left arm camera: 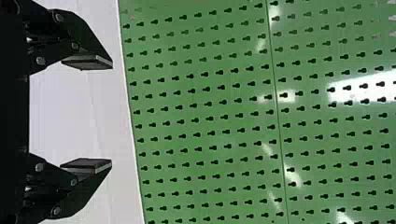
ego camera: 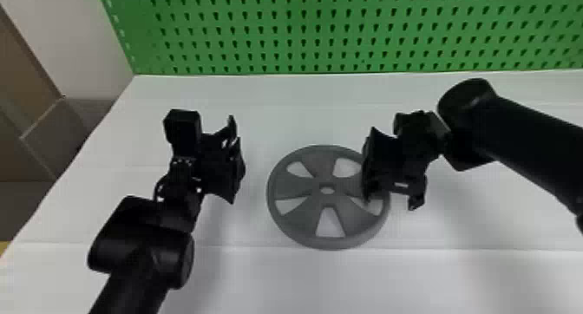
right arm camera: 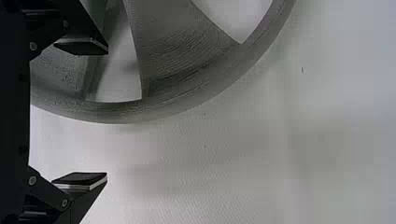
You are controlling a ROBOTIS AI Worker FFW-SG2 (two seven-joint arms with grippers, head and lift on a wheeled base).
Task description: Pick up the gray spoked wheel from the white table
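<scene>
Gray and five-spoked, the wheel [ego camera: 299, 187] lay flat on the white table [ego camera: 269, 282], near the middle of the head view. Five cut-outs were counted around a small round hole at its centre, with the white surface visible through them.

Right gripper [ego camera: 392, 185]: released, its fingers spread well apart, nothing grasped. It was located at the wheel's right side, its arm [ego camera: 533, 139] entering from the right edge of the head view. One finger overlapped the wheel in that view. Per the right wrist view, one of its fingers [right arm camera: 84, 46] overlay the spoked area and the other was set against bare table outside the rim, with a stretch of rim appearing between the two. Contact between finger and wheel could not be determined.

Left gripper [ego camera: 237, 161]: likewise released, fingers wide apart, the space between them empty. It was found to the left of the wheel and apart from it, its arm [ego camera: 139, 248] entering from the bottom edge.

A green perforated panel [ego camera: 303, 31] ran along the far side of the table. Bright reflections were noted on it in the left wrist view.
</scene>
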